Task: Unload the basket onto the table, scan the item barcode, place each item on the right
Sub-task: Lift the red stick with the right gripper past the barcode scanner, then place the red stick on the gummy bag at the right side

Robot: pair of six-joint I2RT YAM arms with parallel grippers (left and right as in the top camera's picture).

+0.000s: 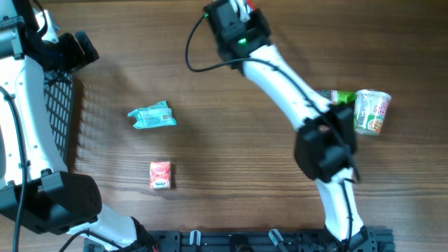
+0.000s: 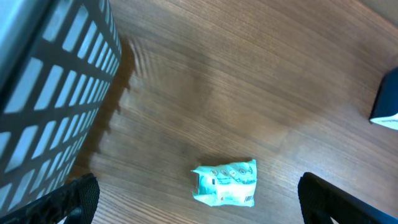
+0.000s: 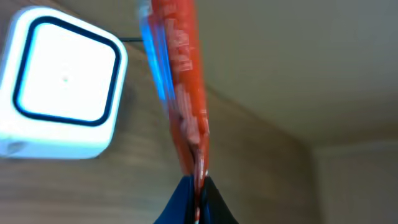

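Only your right wrist view showed the task's thing. There the right hand [image 3: 198,186] was clamped on one end of an orange-red packet [image 3: 185,93], held just beside the white square scanner [image 3: 62,81]. From overhead, your right arm [image 1: 280,77] hid that scanner.

Your left wrist view showed the left hand [image 2: 198,186] with its fingers [image 2: 78,199] spread wide, gripping nothing, over a teal packet [image 2: 225,183].

The surface [image 1: 231,154] was brown wood grain, and a pale wall [image 3: 298,50] rose behind the scanner.

Overhead, a black mesh basket [image 1: 59,105] sat left of the teal packet and a small red box [image 1: 160,175] lay near it. A noodle cup [image 1: 371,112] and a green packet [image 1: 341,98] lay well to its right, the green one partly covered by your right arm.
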